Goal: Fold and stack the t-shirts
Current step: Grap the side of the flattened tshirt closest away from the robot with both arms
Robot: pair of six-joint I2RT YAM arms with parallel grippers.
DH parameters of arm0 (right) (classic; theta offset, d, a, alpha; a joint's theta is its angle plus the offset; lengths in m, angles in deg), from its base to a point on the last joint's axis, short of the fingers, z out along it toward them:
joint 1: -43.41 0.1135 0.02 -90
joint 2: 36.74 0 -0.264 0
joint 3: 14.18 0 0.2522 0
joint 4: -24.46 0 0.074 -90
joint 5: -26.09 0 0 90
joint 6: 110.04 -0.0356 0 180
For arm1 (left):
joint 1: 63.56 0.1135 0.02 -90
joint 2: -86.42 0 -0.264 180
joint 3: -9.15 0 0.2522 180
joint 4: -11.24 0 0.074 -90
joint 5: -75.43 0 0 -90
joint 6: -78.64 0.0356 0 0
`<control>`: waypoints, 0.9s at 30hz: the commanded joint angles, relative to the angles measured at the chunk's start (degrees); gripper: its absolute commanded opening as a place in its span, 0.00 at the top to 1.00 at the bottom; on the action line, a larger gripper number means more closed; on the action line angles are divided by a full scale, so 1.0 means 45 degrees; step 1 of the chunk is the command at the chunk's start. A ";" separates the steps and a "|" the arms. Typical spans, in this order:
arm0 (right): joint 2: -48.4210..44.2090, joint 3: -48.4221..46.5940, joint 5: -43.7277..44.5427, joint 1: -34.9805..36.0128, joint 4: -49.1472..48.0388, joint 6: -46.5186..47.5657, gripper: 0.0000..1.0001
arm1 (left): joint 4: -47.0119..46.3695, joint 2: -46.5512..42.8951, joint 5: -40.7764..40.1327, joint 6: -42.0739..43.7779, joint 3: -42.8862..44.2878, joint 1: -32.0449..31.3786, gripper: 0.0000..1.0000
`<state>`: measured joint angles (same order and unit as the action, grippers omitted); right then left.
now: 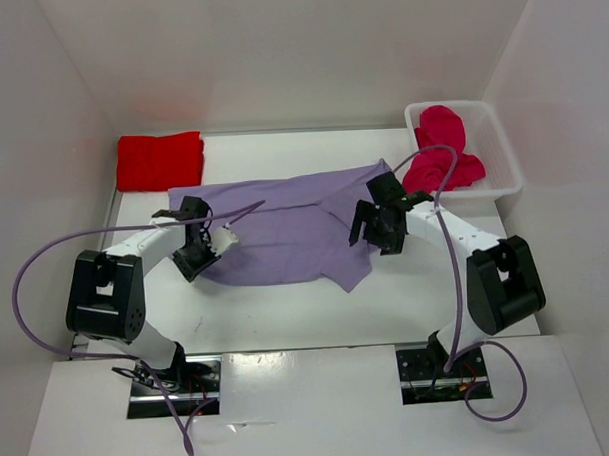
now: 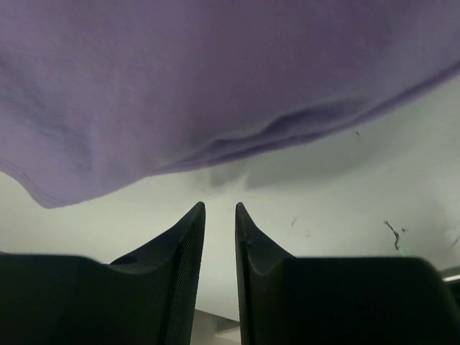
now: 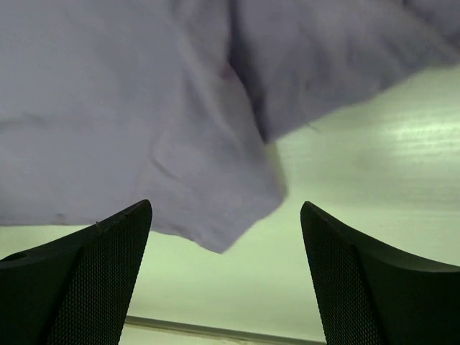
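Lavender t-shirt [image 1: 285,229] takes centre stage, lying opened out but rumpled across the middle of the table [image 1: 288,319], its near-right corner trailing towards the right arm. Over at the far right sits the white bin [image 1: 505,176], with the crimson t-shirt [image 1: 444,148] heaped inside it. Far left, the bright red t-shirt [image 1: 160,160] lies folded flat, looking like the base of the stack.

Now the hands: the left gripper [image 2: 219,208] hangs just off the shirt's left edge, jaws only narrowly parted and nothing between them. The right gripper [image 3: 226,208] has its jaws spread wide over that trailing corner, empty too.

Trouble to watch for: the cloth is creased and doubled near both grippers, so a pinch could catch one layer only and drag the fold crooked. The left arm's purple cable [image 1: 246,210] arcs over the shirt and might snag a lifted edge. The right arm works close to the bin; a wide swing could knock it.

Room? There's bare table between the shirt's near edge and the bases, and a strip behind it between red shirt and bin. White walls hem in both sides.
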<state>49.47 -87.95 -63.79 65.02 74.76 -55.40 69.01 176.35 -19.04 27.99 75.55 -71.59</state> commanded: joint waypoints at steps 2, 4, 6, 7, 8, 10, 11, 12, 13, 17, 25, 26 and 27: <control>0.0001 0.0619 -0.0476 0.0218 -0.0462 -0.0523 0.11 | -0.1380 0.0035 -0.0138 -0.0483 -0.0155 0.0027 0.69; -0.0116 0.0737 -0.0476 0.0218 -0.0580 -0.0640 0.11 | -0.1808 0.0035 -0.0333 -0.0483 -0.0292 0.0027 0.68; -0.0116 0.0855 -0.0476 0.0218 -0.0580 -0.0640 0.11 | -0.2180 0.0035 -0.0490 -0.0601 -0.0564 0.0027 0.68; -0.0116 0.0855 -0.0476 0.0218 -0.0580 -0.0640 0.11 | -0.2182 0.0170 -0.0491 -0.0601 -0.0565 0.0027 0.67; -0.0116 0.0855 -0.0476 0.0218 -0.0580 -0.0640 0.11 | -0.2375 0.0384 -0.0626 -0.0601 -0.0682 0.0027 0.67; -0.0116 0.0855 -0.0476 0.0218 -0.0580 -0.0640 0.11 | -0.2573 0.0504 -0.0628 -0.0601 -0.0683 0.0027 0.67; -0.0116 0.0855 -0.0476 0.0218 -0.0580 -0.0640 0.11 | -0.2747 0.0658 -0.0744 -0.0601 -0.0683 0.0027 0.67; 0.0000 0.0855 -0.0476 0.0218 -0.0580 -0.0640 0.11 | -0.2884 0.0660 -0.0745 -0.0601 -0.0547 0.0027 0.67; 0.0001 0.0855 -0.0476 0.0218 -0.0580 -0.0640 0.11 | -0.2885 0.0660 -0.0745 -0.0601 -0.0546 0.0027 0.67; 0.0001 0.0855 -0.0476 0.0218 -0.0580 -0.0640 0.11 | -0.3002 0.0660 -0.0745 -0.0601 -0.0292 0.0027 0.65; 0.0001 0.0972 -0.0476 0.0218 -0.0580 -0.0756 0.11 | -0.1423 0.1010 0.1771 -0.1419 0.1171 0.1743 0.63; 0.0001 0.0972 -0.0476 0.0218 -0.0580 -0.0757 0.11 | -0.1014 0.1012 0.2123 -0.1614 0.1327 0.2094 0.63; 0.0001 0.0972 -0.0476 0.0218 -0.0580 -0.0757 0.11 | -0.0856 0.1147 0.2745 -0.1926 0.1329 0.2716 0.63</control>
<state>50.63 -84.06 -66.13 65.54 74.08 -58.11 60.77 180.57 -15.50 23.51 78.90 -64.44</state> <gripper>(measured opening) 0.885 0.369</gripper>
